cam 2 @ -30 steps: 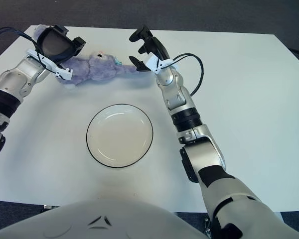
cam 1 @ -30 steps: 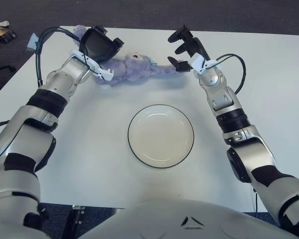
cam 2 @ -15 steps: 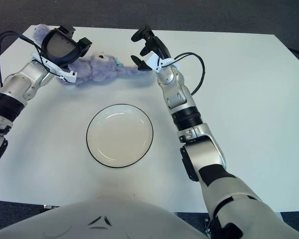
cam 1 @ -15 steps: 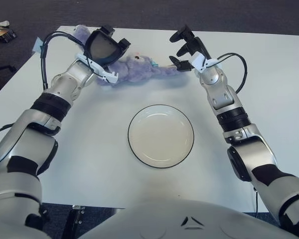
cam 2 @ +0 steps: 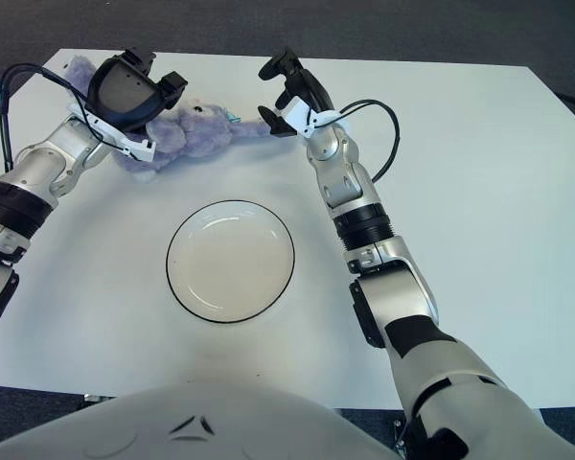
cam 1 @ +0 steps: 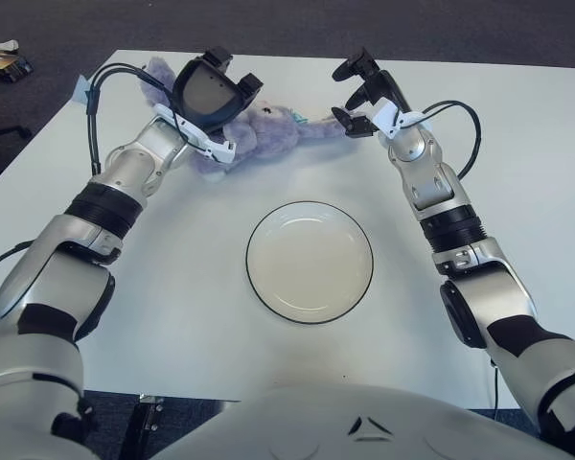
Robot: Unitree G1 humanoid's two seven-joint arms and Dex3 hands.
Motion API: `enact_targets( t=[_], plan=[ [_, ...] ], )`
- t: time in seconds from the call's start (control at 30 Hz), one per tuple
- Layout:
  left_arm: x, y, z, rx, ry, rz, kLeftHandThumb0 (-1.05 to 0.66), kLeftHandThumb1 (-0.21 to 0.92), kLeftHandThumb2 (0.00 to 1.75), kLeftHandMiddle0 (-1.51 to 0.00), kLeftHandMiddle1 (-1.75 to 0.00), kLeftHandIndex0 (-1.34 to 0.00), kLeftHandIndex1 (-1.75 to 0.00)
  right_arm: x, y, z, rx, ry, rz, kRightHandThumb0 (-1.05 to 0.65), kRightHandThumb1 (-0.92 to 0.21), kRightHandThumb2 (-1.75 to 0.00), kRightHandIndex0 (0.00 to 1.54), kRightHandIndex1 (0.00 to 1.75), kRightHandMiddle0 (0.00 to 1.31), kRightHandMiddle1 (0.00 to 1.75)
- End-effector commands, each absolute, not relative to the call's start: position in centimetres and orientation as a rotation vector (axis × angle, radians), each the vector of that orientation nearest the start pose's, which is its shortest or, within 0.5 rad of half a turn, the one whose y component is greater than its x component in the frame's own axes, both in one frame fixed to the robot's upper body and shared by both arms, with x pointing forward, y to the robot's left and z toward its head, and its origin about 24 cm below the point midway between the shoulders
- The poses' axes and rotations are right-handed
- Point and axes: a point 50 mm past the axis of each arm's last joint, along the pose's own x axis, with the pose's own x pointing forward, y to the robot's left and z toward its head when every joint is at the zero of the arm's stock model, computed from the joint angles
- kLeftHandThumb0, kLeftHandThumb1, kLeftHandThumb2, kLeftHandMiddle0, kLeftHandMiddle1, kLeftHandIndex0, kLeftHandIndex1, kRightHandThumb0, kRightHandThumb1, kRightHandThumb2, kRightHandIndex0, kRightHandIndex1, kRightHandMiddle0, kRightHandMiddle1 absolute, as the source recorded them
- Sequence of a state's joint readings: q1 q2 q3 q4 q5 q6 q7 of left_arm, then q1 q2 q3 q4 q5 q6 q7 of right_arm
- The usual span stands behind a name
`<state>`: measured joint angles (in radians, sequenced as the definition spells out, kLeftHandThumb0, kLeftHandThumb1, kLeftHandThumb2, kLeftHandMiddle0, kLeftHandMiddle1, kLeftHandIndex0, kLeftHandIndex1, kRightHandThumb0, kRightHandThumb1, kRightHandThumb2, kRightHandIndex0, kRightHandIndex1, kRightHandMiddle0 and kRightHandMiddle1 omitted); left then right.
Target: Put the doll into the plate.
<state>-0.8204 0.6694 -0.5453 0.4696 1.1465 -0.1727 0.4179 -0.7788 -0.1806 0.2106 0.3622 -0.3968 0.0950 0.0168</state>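
A purple plush doll point(cam 1: 268, 134) lies along the far part of the white table point(cam 1: 517, 144), its head end to the right. My left hand point(cam 1: 220, 88) sits over the doll's left half with its fingers curled around the body. Near the doll's right end, my right hand point(cam 1: 353, 94) has its fingers spread, and the lowest finger touches it. The round white plate point(cam 1: 310, 264) with a dark rim stands nearer to me, in the middle of the table, with nothing in it.
Black cables loop from both wrists above the table point(cam 2: 383, 125). A small dark object point(cam 1: 2, 65) lies on the floor beyond the table's far left corner. The table's left edge runs close to my left arm.
My left hand has moved right, still closed over the doll. The doll has shifted slightly right and tilted. My right hand has edged right, still at the doll's right end.
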Motion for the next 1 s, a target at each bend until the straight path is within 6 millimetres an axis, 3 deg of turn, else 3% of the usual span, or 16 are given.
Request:
enact_targets(
  t=[0.0, 0.6, 0.83, 0.97],
  plan=[
    [36.0, 15.3, 18.0, 1.866, -0.86, -0.02, 0.0, 0.21, 1.44, -0.58, -1.72, -0.58, -1.75, 37.2, -9.2, 19.1, -0.738, -0.371, 0.174, -0.5, -0.46, -1.0, 0.37, 1.29, 0.02, 1.39],
    [35.8, 14.6, 18.2, 1.825, -0.878, -0.029, 0.0, 0.16, 1.49, -0.61, -1.72, -0.62, -1.75, 37.4, -9.4, 19.2, -0.762, -0.338, 0.18, -0.47, -0.42, -1.01, 0.41, 1.25, 0.04, 1.39],
    [35.7, 14.1, 18.2, 1.824, -0.93, -0.018, 0.0, 0.08, 1.58, -0.67, -1.72, -0.68, -1.75, 37.5, -9.6, 19.2, -0.779, -0.337, 0.192, -0.47, -0.41, -1.02, 0.4, 1.27, 0.06, 1.41],
    [35.6, 13.9, 18.2, 1.825, -0.96, -0.008, 0.0, 0.04, 1.57, -0.72, -1.63, -0.75, -1.7, 37.6, -9.7, 19.2, -0.79, -0.334, 0.195, -0.47, -0.42, -1.02, 0.4, 1.26, 0.07, 1.4]
  ],
)
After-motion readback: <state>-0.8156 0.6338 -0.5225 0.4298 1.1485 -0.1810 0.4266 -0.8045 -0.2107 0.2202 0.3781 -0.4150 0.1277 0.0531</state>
